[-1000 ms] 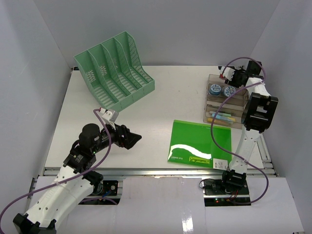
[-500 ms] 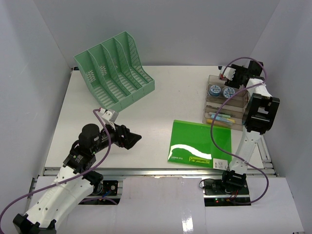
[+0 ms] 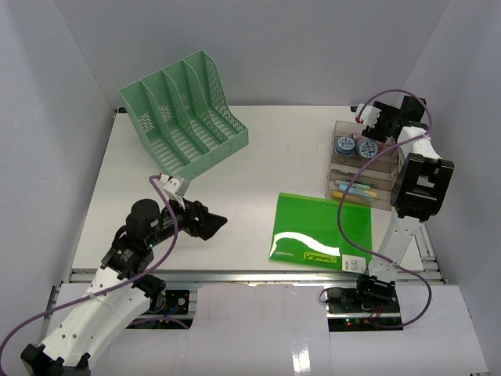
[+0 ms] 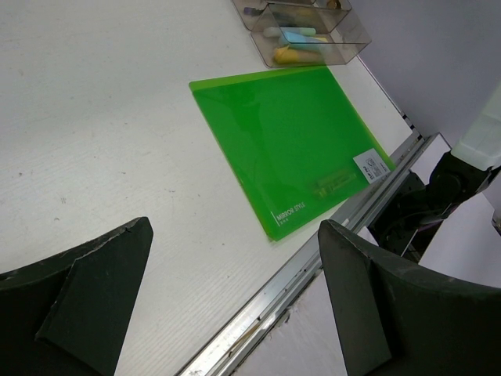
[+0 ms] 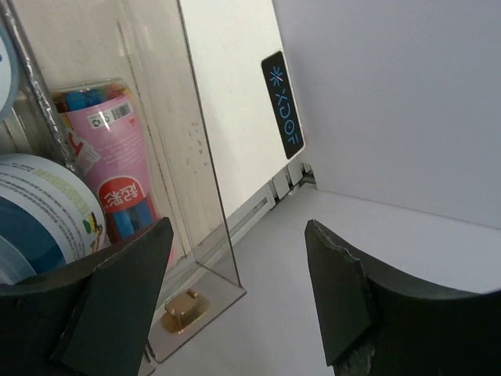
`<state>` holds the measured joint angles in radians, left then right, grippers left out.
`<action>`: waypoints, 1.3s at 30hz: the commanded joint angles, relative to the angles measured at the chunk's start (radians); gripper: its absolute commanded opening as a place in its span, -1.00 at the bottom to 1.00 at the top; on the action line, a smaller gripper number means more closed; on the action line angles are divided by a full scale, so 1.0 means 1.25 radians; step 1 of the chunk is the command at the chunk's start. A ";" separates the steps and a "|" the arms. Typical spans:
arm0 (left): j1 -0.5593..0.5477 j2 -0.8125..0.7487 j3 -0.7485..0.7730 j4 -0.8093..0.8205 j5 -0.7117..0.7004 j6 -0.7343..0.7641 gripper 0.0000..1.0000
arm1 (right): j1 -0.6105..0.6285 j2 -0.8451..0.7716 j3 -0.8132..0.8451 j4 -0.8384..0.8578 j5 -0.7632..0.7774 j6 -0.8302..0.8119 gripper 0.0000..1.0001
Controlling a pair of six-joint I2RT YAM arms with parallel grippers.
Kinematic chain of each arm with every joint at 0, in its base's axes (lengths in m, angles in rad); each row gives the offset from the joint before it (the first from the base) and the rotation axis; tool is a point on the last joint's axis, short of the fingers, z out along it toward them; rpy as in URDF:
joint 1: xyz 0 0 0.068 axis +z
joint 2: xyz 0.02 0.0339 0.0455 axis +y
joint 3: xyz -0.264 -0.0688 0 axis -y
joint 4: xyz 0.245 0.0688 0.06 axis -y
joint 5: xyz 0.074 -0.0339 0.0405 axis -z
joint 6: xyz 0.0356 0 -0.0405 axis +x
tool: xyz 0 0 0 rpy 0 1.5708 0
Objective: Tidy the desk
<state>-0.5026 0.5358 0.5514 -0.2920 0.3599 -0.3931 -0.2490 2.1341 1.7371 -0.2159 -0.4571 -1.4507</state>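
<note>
The white desk (image 3: 258, 176) carries a green folder (image 3: 321, 230) at the front right, also in the left wrist view (image 4: 290, 141). A clear plastic organizer (image 3: 362, 166) at the back right holds blue-lidded tubs (image 3: 356, 146) and pens. My left gripper (image 3: 213, 223) is open and empty, high over the desk left of the folder, pointing at it. My right gripper (image 3: 368, 124) is open and empty at the organizer's far end. In the right wrist view the organizer's clear wall (image 5: 200, 149), a pink tube (image 5: 117, 172) and a tub (image 5: 39, 211) show.
A mint green file rack (image 3: 184, 113) with several slots stands at the back left. Pale grey walls enclose the desk on three sides. A silver rail (image 3: 258, 276) runs along the front edge, also in the left wrist view (image 4: 313, 274).
My right arm has shifted slightly right and back by the organizer. My left arm has not moved.
</note>
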 commanded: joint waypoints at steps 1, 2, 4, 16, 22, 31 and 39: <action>0.000 -0.004 0.003 0.005 0.008 0.005 0.96 | -0.008 -0.108 -0.019 0.032 0.077 0.229 0.53; 0.001 -0.005 0.003 0.005 0.008 0.005 0.96 | -0.009 -0.128 -0.035 0.034 0.084 0.257 0.54; 0.001 -0.008 0.003 0.007 0.009 0.005 0.96 | -0.012 -0.214 -0.131 0.059 0.085 0.347 0.56; 0.000 -0.041 -0.001 0.014 0.010 -0.005 0.96 | -0.012 -0.704 -0.559 -0.095 -0.198 0.508 0.80; 0.000 -0.049 -0.033 0.028 0.044 -0.105 0.96 | 0.008 -0.796 -0.553 -0.703 -0.489 -0.056 0.80; 0.000 -0.128 -0.136 0.032 0.049 -0.385 0.96 | 0.519 -1.015 -0.752 -0.482 -0.109 0.189 0.82; -0.005 -0.040 -0.173 0.056 0.069 -0.453 0.96 | 0.680 -0.945 -0.772 -0.386 0.110 0.450 0.98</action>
<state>-0.5030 0.4093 0.3479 -0.2504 0.4124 -0.8943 0.5838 0.9276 0.7722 -0.7965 -0.4993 -1.0907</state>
